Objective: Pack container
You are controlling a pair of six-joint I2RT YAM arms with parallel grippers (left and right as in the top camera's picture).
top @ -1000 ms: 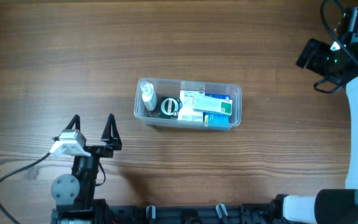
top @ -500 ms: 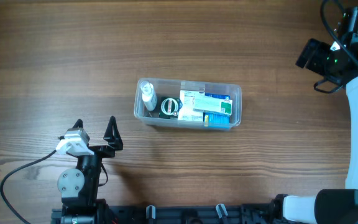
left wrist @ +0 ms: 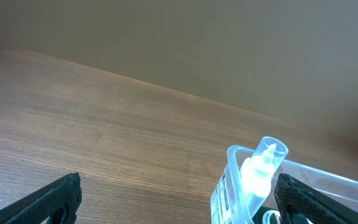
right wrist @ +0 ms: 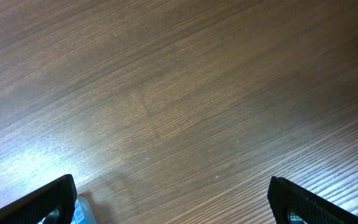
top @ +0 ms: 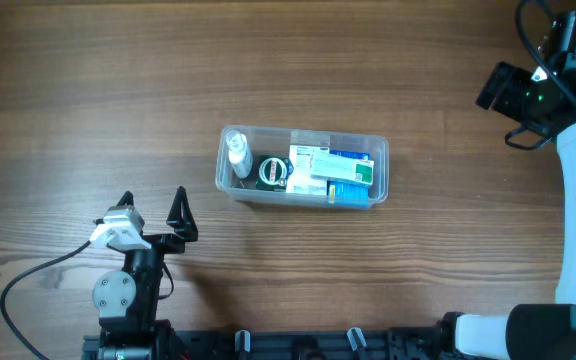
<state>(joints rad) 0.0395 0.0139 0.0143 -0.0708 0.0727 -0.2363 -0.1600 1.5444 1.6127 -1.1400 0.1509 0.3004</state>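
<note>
The left gripper [top: 151, 198] sits near the front left of the table [top: 118, 80], jaws spread wide and empty. The container [top: 268, 130] is mid-table, well apart from both grippers, holding a spray bottle [top: 237, 152] and small boxes [top: 333, 170] with unreadable labels. At far right, the right gripper [right wrist: 171, 183] gapes wide, holding nothing, its arm cut off by the frame's edge.

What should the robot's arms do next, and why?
Probably tuck the right gripper back to rest near its base, since the packing looks done. The tub already holds the spray bottle and the boxes. The right gripper is open and empty too, and I see nothing loose left to pack.
</note>
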